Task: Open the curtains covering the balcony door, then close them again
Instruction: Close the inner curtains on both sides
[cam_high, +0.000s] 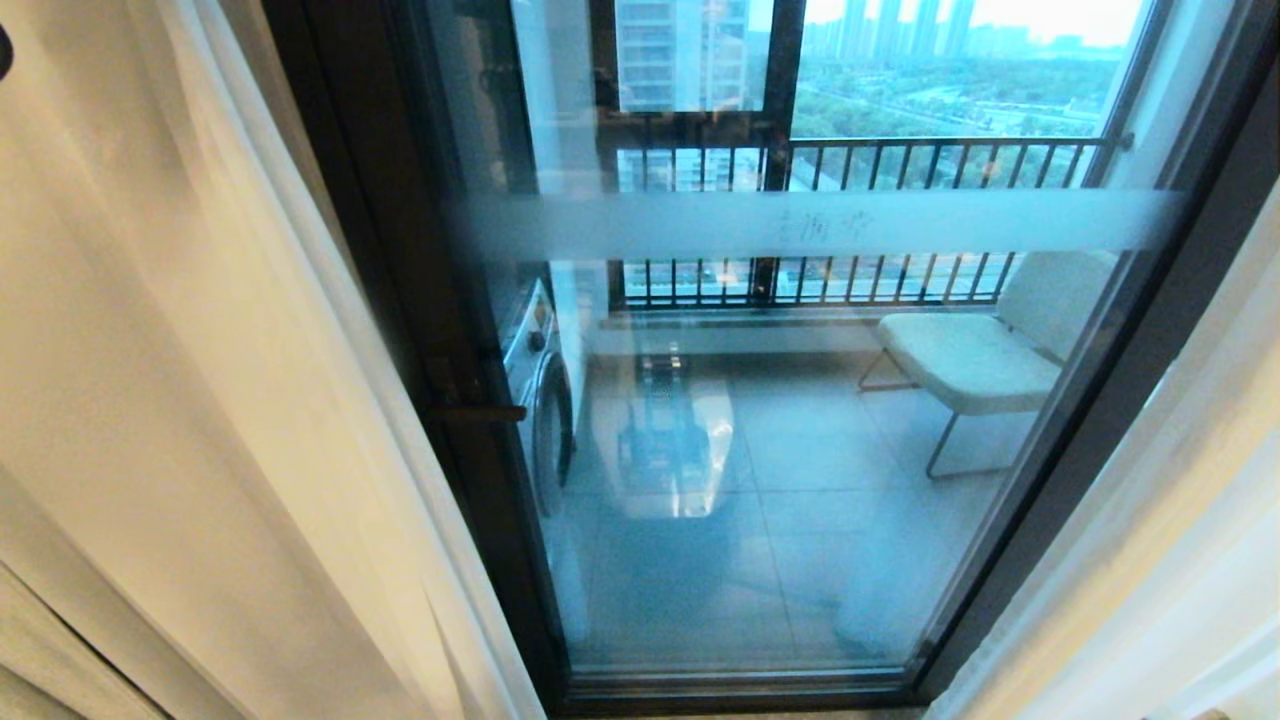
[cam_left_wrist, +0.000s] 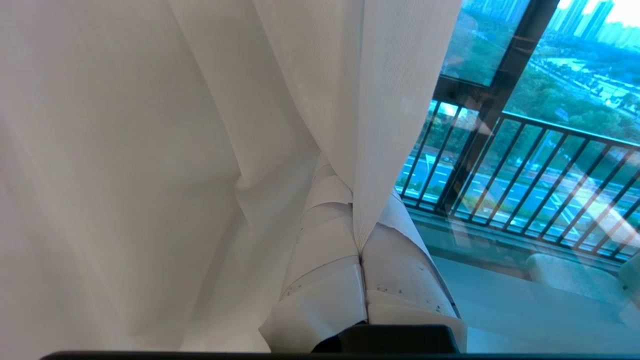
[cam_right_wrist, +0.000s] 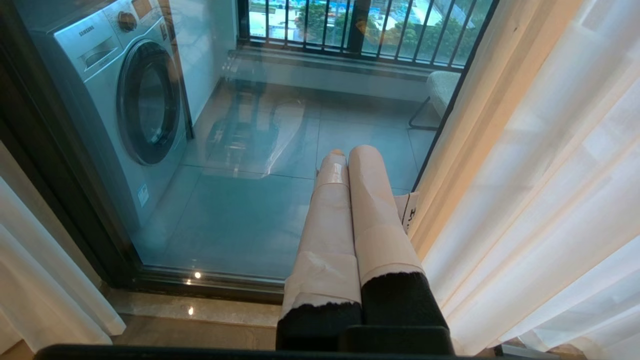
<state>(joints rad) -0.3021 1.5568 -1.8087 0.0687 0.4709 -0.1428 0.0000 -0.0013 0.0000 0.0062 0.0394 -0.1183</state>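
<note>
White sheer curtain pinched at its edge by the left gripper, balcony door uncovered down the middle

Over on the left, the taped fingers are pressed together with a fold of sheer caught between them; centre, the glass pane with its frosted band is bare, showing the washing machine, the dark railing and a pale chair on the balcony; on the right, the right gripper hangs low before the glass, jaws closed on nothing, just beside the beige drape and right-hand sheer
</note>
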